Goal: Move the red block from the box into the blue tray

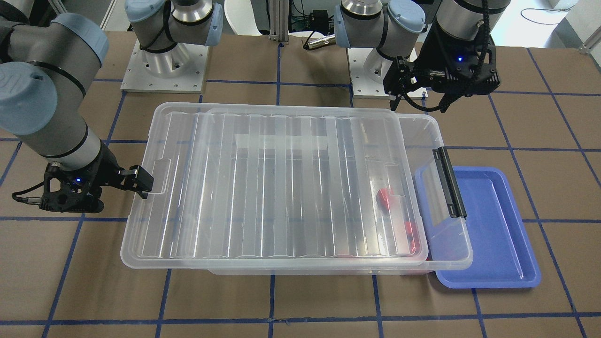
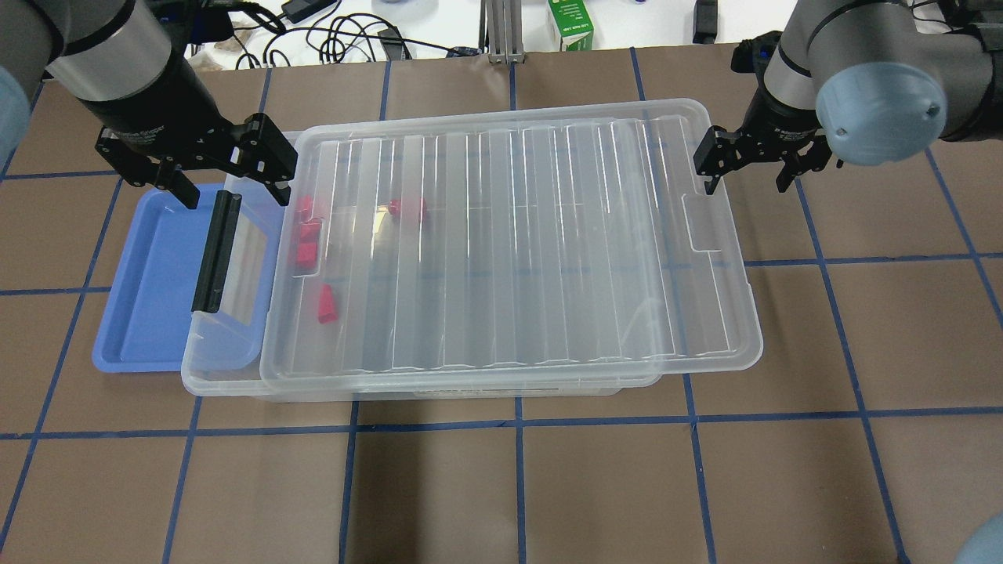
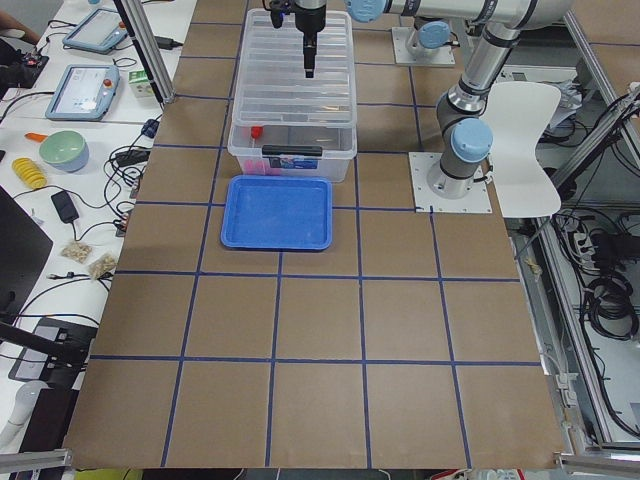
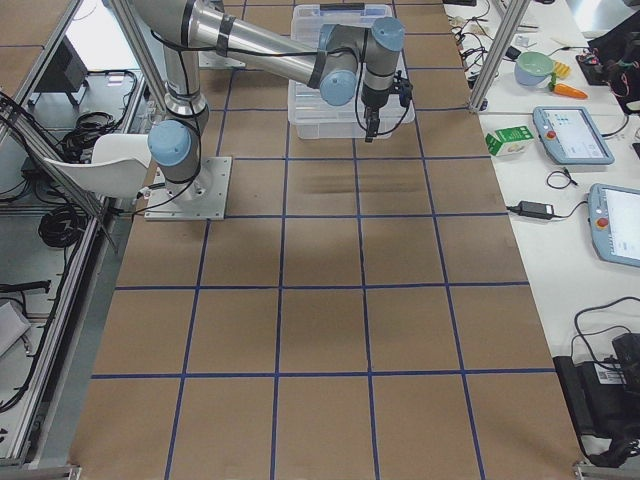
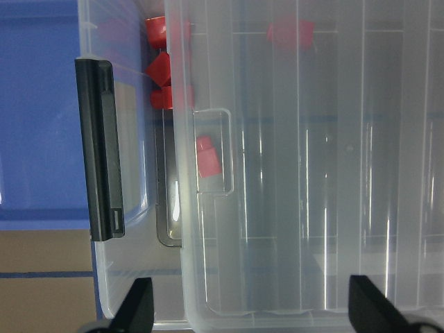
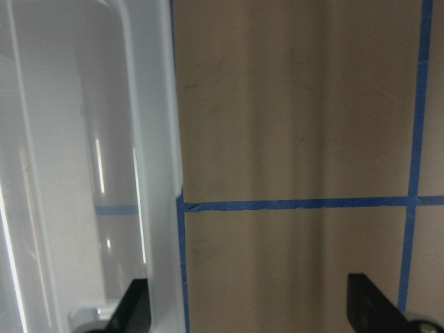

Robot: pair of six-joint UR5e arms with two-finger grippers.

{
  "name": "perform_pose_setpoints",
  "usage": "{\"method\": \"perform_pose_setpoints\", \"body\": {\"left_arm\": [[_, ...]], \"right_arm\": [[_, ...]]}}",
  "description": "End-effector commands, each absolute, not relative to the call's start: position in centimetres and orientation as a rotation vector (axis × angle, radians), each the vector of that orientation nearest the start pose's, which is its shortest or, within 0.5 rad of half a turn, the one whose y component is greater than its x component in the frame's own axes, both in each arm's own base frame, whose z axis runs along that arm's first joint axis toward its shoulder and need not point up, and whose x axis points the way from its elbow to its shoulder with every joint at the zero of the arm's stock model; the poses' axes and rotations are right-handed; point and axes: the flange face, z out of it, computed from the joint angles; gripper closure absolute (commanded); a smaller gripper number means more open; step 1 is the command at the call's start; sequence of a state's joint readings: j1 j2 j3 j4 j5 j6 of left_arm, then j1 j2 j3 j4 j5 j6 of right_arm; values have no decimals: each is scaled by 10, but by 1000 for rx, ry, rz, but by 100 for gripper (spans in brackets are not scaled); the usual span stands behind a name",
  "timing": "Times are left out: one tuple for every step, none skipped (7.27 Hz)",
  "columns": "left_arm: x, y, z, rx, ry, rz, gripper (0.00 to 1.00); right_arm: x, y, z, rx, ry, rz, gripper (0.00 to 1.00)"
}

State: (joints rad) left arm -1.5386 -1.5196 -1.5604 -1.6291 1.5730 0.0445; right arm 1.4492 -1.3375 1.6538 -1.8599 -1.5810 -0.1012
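Note:
The box (image 2: 227, 368) is a clear bin whose ribbed lid (image 2: 509, 251) is slid toward my right, baring the end with the black latch bar (image 2: 215, 251). Several red blocks lie inside near that end: one (image 2: 327, 304) alone, one (image 2: 408, 208) under the lid, others (image 2: 305, 231) clustered. They also show in the left wrist view (image 5: 208, 156). The blue tray (image 2: 157, 274) lies partly under the latch end. My left gripper (image 2: 233, 184) is open and empty above the bin's far latch corner. My right gripper (image 2: 748, 174) is open and empty, just off the lid's far right edge.
The table is brown paper marked with blue tape lines (image 2: 517, 419). Cables and a green carton (image 2: 570, 23) lie beyond the far edge. Both arm bases (image 1: 164, 70) stand behind the box in the front-facing view.

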Motion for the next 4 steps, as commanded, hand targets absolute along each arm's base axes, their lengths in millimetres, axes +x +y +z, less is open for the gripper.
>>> {"method": "perform_pose_setpoints", "body": {"left_arm": [[-118, -474, 509, 19, 3140, 2, 0], [-118, -474, 509, 19, 3140, 2, 0], [-118, -474, 510, 19, 3140, 0, 0], [-118, -474, 509, 19, 3140, 2, 0]], "right_arm": [[36, -582, 353, 29, 3178, 51, 0], [27, -583, 353, 4, 3178, 47, 0], [18, -583, 353, -1, 3179, 51, 0], [13, -583, 353, -23, 3180, 50, 0]]}}
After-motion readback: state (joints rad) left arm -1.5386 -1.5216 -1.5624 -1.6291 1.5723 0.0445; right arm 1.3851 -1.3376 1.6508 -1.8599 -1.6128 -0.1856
